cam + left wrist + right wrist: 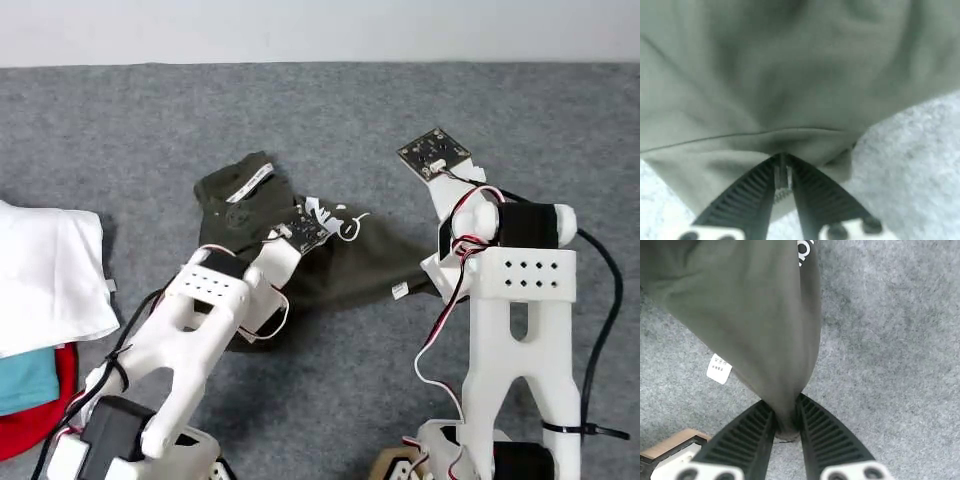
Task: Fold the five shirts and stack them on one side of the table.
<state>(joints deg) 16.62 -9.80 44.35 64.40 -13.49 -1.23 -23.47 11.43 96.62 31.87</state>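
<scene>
A dark olive shirt [330, 255] with white print lies crumpled mid-table between the two arms. My left gripper [783, 172] is shut on its hem, the cloth [790, 90] spreading out from the black fingers. Over the shirt's left part sits that arm [215, 300]. My right gripper [786, 426] is shut on a bunched corner of the same shirt [750, 315], beside a small white care tag [719, 368]. The right arm [515, 280] stands at the shirt's right end.
A folded white shirt [50, 275] lies at the table's left edge, on top of a teal shirt [25, 380] and a red shirt [35, 420]. Grey felt [450, 100] covers the table, bare at the back and right.
</scene>
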